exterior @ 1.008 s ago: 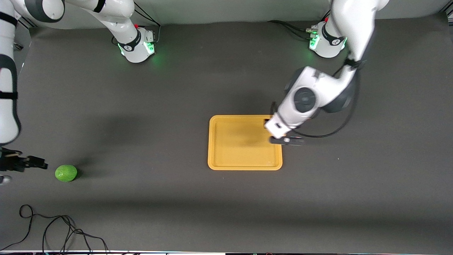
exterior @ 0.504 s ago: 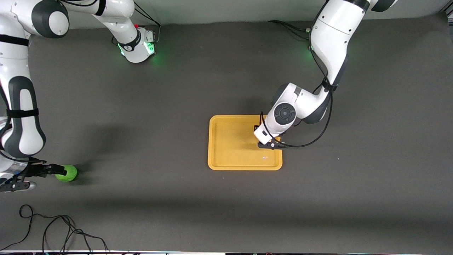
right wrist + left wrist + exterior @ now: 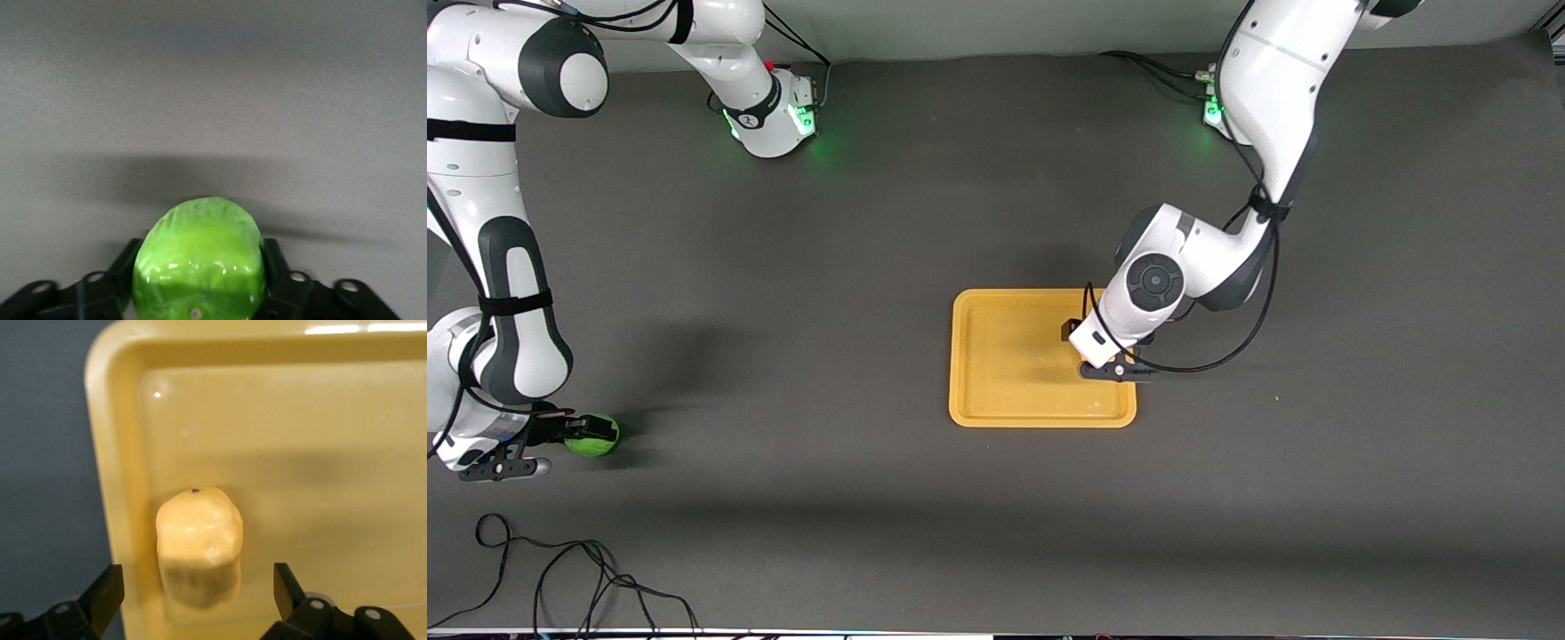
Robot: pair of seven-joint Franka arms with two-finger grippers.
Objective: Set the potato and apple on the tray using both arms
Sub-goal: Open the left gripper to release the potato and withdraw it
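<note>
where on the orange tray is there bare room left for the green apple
Most of the flat orange-yellow plastic tray is bare, from its middle to the rim toward the right arm's end. It is crowded only at the left arm's end, where the yellow-tan potato lies under the open left gripper.

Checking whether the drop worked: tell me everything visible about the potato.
The potato is a small yellow-tan lump with bumpy, slightly glossy skin and one dark speck. It rests on the tray floor near the middle of one side, between the left gripper's open fingers, which do not touch it. The front view hides it.
</note>
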